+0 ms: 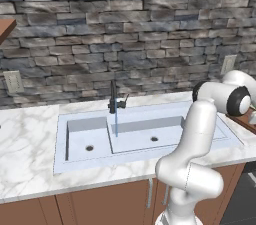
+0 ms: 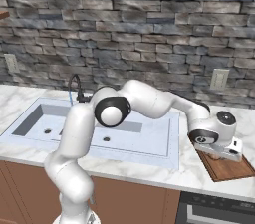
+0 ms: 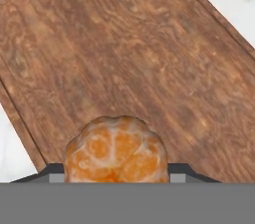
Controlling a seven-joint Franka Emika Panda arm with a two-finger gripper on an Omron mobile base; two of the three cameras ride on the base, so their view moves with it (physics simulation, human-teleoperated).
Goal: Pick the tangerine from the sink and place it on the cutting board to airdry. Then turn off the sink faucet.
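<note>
Gripping the tangerine point(image 3: 115, 149) in the claw point(image 3: 115, 170), closed on the fruit just above the cutting board point(image 3: 124, 63), presumably for release there to airdry. Beyond, across the counter point(image 2: 191, 170), sink point(image 1: 210, 141) emptied, sink faucet point(image 1: 114, 100) running, not yet turned off.

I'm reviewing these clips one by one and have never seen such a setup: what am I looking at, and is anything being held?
It is a simulated kitchen with a white robot arm on a drivable base. Two pictures come from cameras on the base, behind the arm to its left and right; the third looks along the gripper. On the marble counter sits a double sink with a black faucet, water running. The arm reaches right, over a wooden cutting board. The gripper is shut on a tangerine, above the board; whether it touches the board I cannot tell.
</note>
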